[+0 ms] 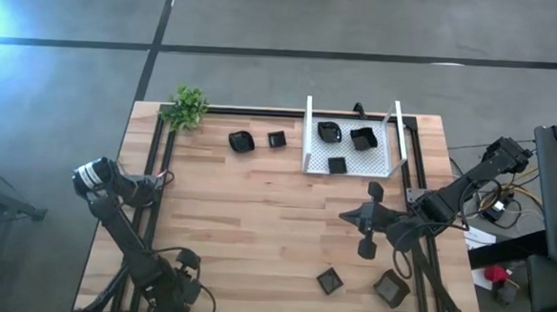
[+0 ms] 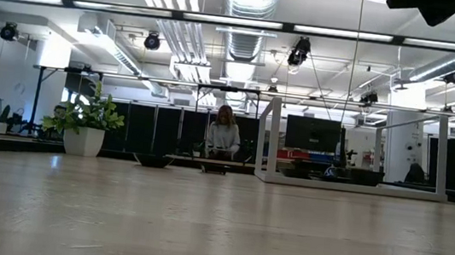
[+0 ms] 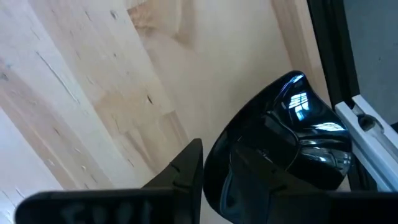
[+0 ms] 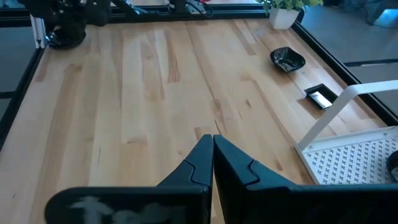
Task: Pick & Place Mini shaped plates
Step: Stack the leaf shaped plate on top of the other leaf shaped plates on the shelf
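Wooden surface (image 1: 255, 231) was seen; right gripper (image 1: 344, 217), pressed together, was nearest two near-edge plates (image 1: 329, 280); left gripper was part open.

Plates I count: eight — three in the tray (image 1: 329, 132) (image 1: 363, 137) (image 1: 337, 165), two upper centre (image 1: 240, 141) (image 1: 276, 139), two lower right (image 1: 328, 280) (image 1: 392, 288), one at the left gripper
Tray: one (image 1: 381, 169)
Plant: one (image 1: 187, 106)
Arms: two

Overhead: wooden table (image 1: 256, 222); white mesh tray (image 1: 350, 150) holding three black mini plates (image 1: 330, 132), right gripper (image 1: 366, 218) just below it, left gripper (image 1: 184, 285) at bottom-left edge.
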Robot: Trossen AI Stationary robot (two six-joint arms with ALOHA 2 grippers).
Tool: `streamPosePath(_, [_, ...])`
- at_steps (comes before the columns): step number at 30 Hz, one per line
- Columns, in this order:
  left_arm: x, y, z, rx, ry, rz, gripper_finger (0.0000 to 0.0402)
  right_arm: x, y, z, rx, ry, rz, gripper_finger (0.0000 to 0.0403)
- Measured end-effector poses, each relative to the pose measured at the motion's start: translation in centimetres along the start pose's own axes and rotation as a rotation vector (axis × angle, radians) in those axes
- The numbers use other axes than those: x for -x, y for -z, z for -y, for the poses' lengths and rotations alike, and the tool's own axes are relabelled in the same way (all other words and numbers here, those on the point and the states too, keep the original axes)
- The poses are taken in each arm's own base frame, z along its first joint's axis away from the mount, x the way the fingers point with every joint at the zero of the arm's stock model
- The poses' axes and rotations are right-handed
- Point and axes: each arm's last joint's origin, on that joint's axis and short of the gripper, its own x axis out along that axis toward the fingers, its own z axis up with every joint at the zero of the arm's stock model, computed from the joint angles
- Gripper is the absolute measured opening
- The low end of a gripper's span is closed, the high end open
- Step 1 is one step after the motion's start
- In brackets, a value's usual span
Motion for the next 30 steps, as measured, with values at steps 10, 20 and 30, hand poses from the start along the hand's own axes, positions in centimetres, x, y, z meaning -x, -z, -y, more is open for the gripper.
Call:
streamPosePath(10, [-1.0, 0.4, -0.4, 0.024, 0.007, 0.004, 0.0076, 0.0, 0.0, 0.0, 0.0, 0.0, 0.0, 0.0008])
streamPosePath(20, [-1.1, 0.7, -0.4, 0.024, 0.05, -0.034, 0.0019, 0.0, 0.0, 0.0, 0.0, 0.0, 0.001, 0.0008])
streamPosePath(30, [0.6, -0.1, -0.5, 0.055, 0.028, 0.054, 0.0, 0.0, 0.0, 0.0, 0.001, 0.009, 0.007, 0.0008])
